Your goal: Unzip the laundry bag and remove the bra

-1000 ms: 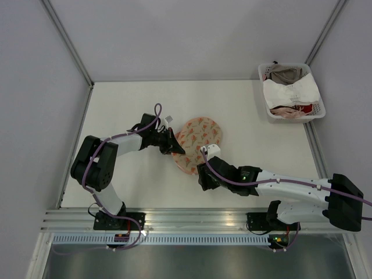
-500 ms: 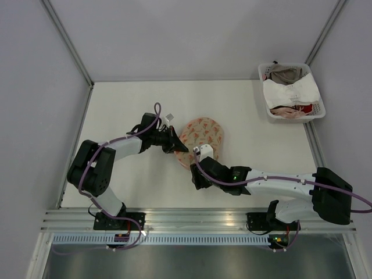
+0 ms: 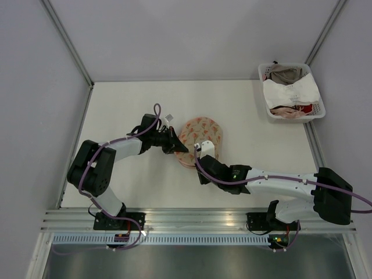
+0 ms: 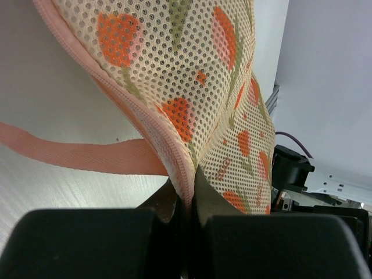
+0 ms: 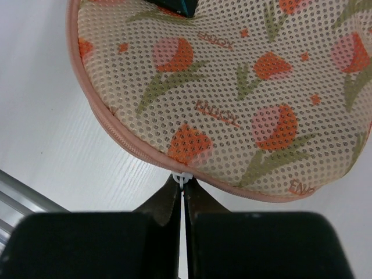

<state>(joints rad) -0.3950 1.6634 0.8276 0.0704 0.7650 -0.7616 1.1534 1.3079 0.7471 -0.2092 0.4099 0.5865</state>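
The laundry bag [image 3: 201, 136] lies in the middle of the table: a cream mesh pouch with orange and green flower print and pink zip edging, zipped shut. My left gripper [image 3: 179, 149] is shut on the bag's pink edge [image 4: 185, 185] at its left side, and a pink strap [image 4: 75, 154] trails beside it. My right gripper [image 3: 196, 159] is at the bag's near edge, shut on the small white zip pull [image 5: 183, 178]. The printed mesh [image 5: 232, 93] fills the right wrist view. The bra is hidden.
A white slatted basket [image 3: 314, 110] holding white, beige and pink garments stands at the back right corner. Grey walls enclose the table on three sides. A metal rail runs along the near edge [image 3: 186, 216].
My right gripper has moved up to the bag's near edge and shut on the zip pull. The left gripper keeps its hold; the bag has shifted slightly.
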